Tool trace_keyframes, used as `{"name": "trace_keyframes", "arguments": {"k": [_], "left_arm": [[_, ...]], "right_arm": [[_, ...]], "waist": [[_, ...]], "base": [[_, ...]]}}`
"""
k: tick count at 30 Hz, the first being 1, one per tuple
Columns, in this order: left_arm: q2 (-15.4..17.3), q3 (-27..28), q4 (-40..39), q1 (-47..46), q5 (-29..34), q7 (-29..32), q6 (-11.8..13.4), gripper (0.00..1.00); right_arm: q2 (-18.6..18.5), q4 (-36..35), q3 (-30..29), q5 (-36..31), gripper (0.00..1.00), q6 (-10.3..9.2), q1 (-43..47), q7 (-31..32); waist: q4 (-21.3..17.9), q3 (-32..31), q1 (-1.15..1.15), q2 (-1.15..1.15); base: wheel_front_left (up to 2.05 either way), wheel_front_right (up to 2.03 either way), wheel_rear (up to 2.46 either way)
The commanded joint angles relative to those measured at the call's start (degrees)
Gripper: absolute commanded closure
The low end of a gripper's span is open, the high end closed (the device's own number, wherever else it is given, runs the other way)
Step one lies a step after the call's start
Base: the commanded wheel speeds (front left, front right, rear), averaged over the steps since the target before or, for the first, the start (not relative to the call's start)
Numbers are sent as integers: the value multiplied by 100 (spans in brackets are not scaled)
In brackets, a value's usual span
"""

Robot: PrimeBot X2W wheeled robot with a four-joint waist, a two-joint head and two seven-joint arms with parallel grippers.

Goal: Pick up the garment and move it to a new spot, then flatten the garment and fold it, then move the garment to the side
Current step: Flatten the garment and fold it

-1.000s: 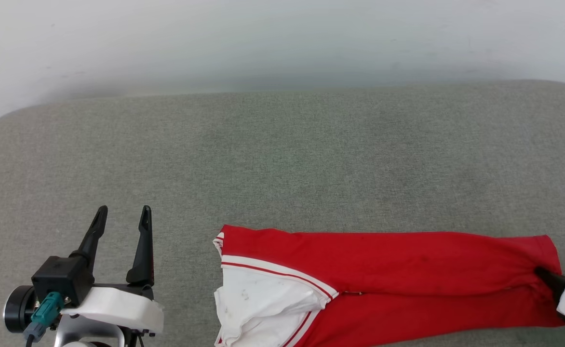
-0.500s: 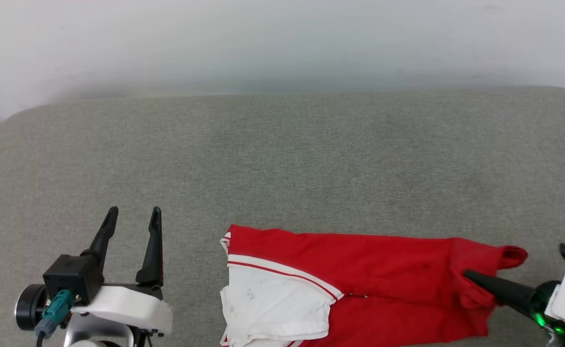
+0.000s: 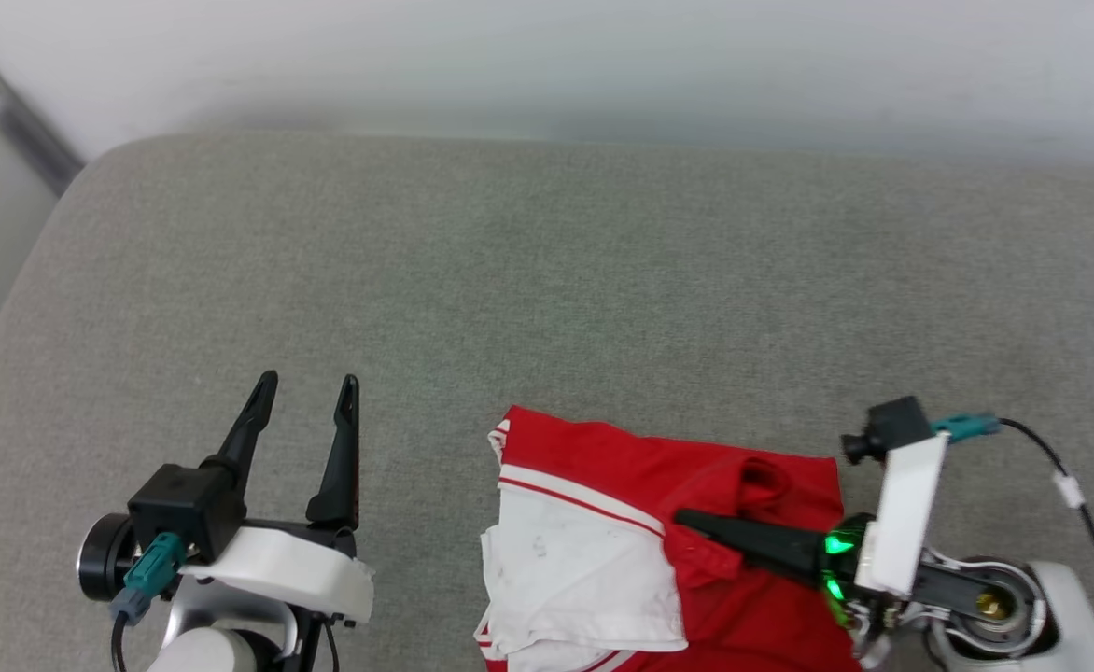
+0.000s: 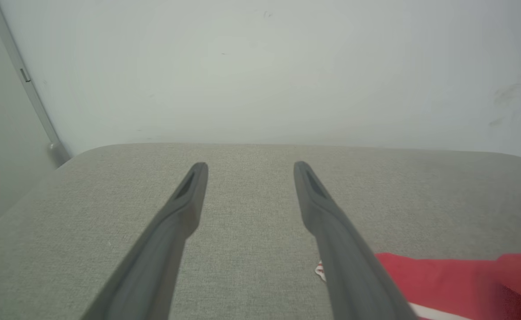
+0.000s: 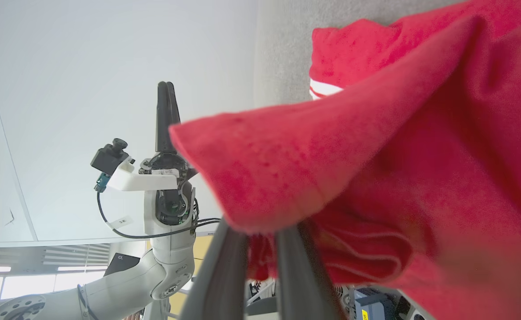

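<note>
At left, the robot's left gripper [image 3: 310,379] hovers above the grey cushioned surface [image 3: 547,280], its 2 dark fingers standing apart with nothing between them. Near it, to the right and at the surface's near edge, lies the garment [image 3: 603,462], a red T-shirt with 1 white sleeve [image 3: 561,569] and striped trim facing up. At right, the right gripper [image 3: 687,515] reaches leftward over the shirt. Its 2 fingers are pinched together on a raised fold of red fabric doubled back over the shirt's body. A pale wall [image 3: 547,56] stands behind.
</note>
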Motion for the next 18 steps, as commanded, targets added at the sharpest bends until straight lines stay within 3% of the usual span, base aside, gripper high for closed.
{"name": "trace_keyframes", "arguments": {"k": [1,11,12,13,14,18], "left_arm": [[-41,-23,38,-113,27,-45,-42,0],[-223,-115,302,-401,9,-188,-147,0],[-234,-114,323,-410,0,-198,-153,0],[-236,-118,342,-421,3,-204,-160,0],[-234,-120,362,-428,9,-210,-166,0],[-208,-126,407,-455,29,-219,-181,0]], "right_arm": [[14,89,239,101,100,-2,-107,-151],[9,1010,1478,-226,100,-1,-590,-1420],[11,1059,1585,-201,84,-1,-626,-1502],[10,1093,1680,-194,55,-1,-657,-1575],[8,1117,1761,-201,0,-1,-698,-1662],[9,1101,2095,-325,0,-1,-814,-1907]], "waist": [[130,139,0,0],[288,454,0,0],[275,465,0,0],[258,470,0,0],[239,471,0,0],[132,411,0,0]], "base": [[0,0,0],[0,0,0],[0,0,0],[0,0,0],[0,0,0],[0,0,0]]}}
